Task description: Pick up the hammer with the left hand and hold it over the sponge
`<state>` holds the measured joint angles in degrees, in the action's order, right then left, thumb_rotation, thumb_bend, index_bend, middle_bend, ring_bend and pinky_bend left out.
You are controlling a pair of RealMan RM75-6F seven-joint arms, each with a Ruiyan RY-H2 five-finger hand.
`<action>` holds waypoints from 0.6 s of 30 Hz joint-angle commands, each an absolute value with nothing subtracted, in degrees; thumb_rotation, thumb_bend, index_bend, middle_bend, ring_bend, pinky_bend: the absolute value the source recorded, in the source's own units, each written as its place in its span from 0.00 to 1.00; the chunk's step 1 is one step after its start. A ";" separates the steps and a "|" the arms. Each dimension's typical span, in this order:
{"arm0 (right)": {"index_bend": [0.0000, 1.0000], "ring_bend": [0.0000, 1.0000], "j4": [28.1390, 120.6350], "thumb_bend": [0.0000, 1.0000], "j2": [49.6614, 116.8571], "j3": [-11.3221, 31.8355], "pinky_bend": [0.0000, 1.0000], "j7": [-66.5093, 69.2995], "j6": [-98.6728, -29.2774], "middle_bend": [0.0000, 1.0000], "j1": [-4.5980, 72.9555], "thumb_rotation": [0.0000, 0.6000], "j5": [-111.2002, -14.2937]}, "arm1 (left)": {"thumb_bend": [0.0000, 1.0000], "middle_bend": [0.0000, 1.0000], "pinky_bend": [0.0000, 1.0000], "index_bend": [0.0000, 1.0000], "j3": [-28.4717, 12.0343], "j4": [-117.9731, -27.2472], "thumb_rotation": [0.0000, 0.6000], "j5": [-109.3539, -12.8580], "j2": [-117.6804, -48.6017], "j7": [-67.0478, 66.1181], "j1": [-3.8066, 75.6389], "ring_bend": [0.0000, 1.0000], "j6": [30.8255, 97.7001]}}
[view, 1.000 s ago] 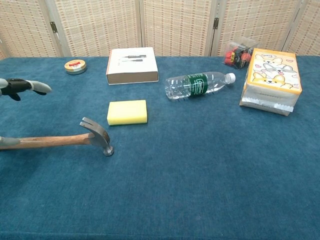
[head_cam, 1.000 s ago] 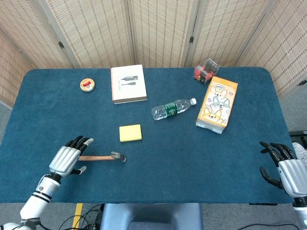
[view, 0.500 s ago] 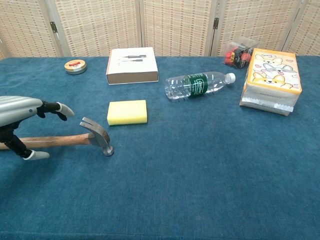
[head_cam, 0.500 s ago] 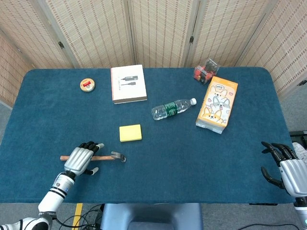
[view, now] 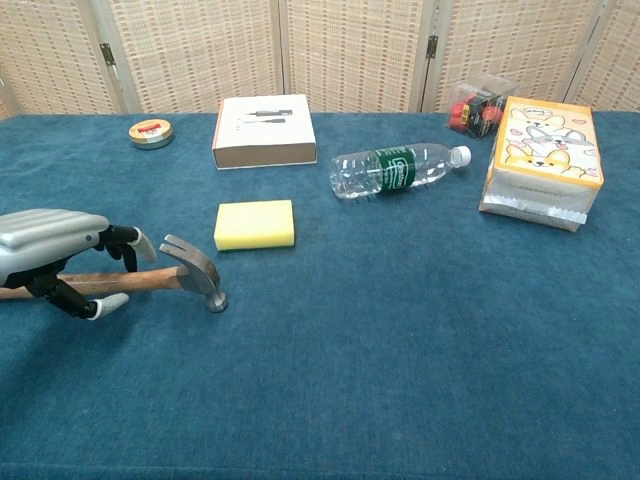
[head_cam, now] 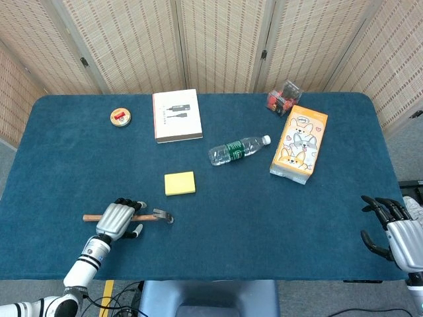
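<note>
Wooden-handled hammer [view: 170,277] lies on the blue table [head_cam: 264,218], near-left of the yellow sponge [head_cam: 180,183], which sits just beyond its head. The left hand [head_cam: 117,218] arches over the handle, fingers apart, not clamped. The right hand [head_cam: 396,232] hovers at the near right corner, fingers spread.

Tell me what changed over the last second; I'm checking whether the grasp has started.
The left hand came down over the hammer handle, moving toward the head, and now straddles the wood, fingers not yet closed. The hammer still lies flat; sponge and right hand stayed put.
</note>
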<state>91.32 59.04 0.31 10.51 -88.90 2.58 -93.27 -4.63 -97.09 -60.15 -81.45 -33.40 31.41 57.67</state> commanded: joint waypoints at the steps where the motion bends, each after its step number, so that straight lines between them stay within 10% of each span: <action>1: 0.16 0.18 91.31 0.30 59.05 0.30 0.18 10.51 -88.92 0.34 2.55 1.00 -93.27 | 0.47 0.36 0.23 0.28 -4.39 -96.90 0.85 -60.06 -81.61 -33.40 31.63 0.28 57.83; 18: 0.16 0.18 90.96 0.30 59.21 0.22 0.18 10.69 -89.28 0.34 2.16 1.00 -93.28 | 0.49 0.41 0.23 0.31 -2.87 -96.19 0.98 -59.19 -82.71 -34.89 32.95 0.32 59.09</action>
<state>90.96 59.21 0.21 10.68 -89.28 2.16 -93.28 -2.97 -96.24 -59.41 -82.59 -34.66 32.81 58.99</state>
